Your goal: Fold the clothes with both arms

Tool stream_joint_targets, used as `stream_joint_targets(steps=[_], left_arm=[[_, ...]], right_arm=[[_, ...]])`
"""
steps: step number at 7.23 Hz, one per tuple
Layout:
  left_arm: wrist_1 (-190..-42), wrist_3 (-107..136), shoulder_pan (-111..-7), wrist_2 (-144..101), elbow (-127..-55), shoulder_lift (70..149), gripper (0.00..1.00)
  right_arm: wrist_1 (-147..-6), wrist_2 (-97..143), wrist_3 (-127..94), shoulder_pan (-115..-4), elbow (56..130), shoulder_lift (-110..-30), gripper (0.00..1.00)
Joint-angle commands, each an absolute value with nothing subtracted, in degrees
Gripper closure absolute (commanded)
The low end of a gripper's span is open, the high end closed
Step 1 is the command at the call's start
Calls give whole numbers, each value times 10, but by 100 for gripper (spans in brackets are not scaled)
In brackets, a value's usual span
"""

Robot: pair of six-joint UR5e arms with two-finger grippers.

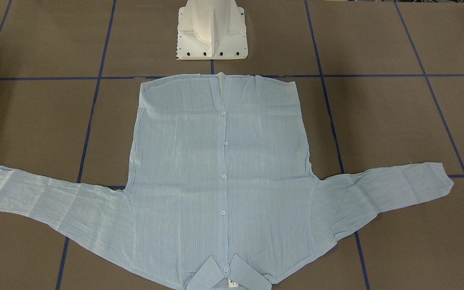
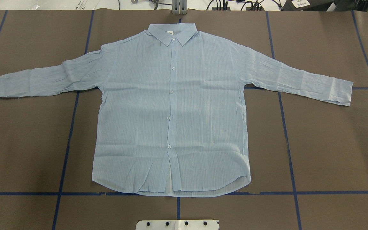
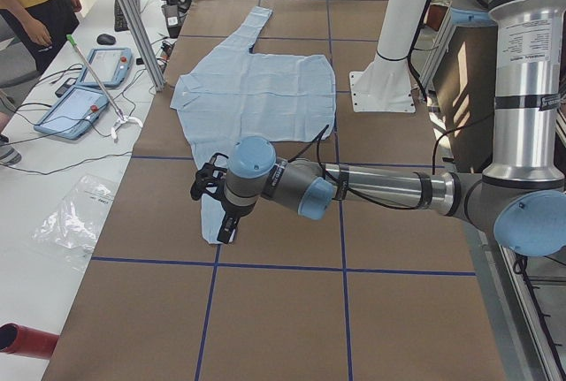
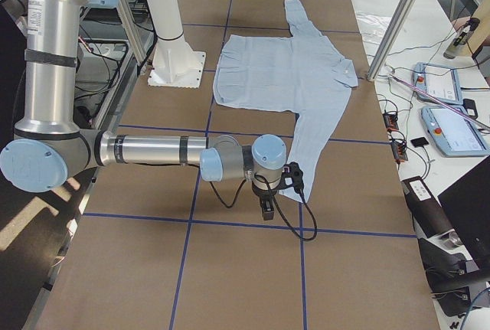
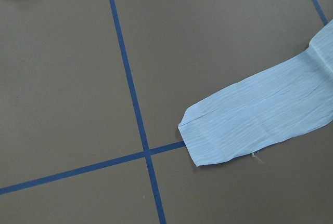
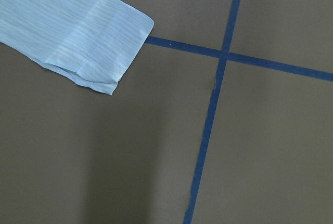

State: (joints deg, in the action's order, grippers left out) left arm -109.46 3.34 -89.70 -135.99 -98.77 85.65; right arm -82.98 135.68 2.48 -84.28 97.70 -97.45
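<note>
The light-blue striped shirt (image 2: 171, 111) lies flat on the brown table, buttoned front up, both sleeves spread out, collar on the side far from the robot. It also shows in the front-facing view (image 1: 224, 169). The left arm reaches low over the table and its gripper (image 3: 225, 229) hangs above the left sleeve's cuff (image 5: 250, 125). The right gripper (image 4: 266, 211) hangs just beside the right sleeve's cuff (image 6: 78, 31). Neither gripper shows in the overhead, front-facing or wrist views. I cannot tell whether either is open or shut.
The white pedestal base (image 1: 212, 32) stands at the robot's edge of the table. Blue tape lines (image 2: 286, 127) form a grid on the brown cover. A side bench with tablets (image 3: 84, 107) and an operator (image 3: 35, 5) runs along the far side.
</note>
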Motion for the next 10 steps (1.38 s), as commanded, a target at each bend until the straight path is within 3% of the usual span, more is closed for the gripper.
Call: stream_joint_targets(steps=[1, 10], left_arm=[[-1095, 32, -896, -1359, -991, 853, 0], [-1096, 34, -896, -1358, -1003, 836, 0]], right_arm=[[-830, 1359, 25, -843, 979, -971, 0], [-813, 1359, -115, -841, 960, -946, 0]])
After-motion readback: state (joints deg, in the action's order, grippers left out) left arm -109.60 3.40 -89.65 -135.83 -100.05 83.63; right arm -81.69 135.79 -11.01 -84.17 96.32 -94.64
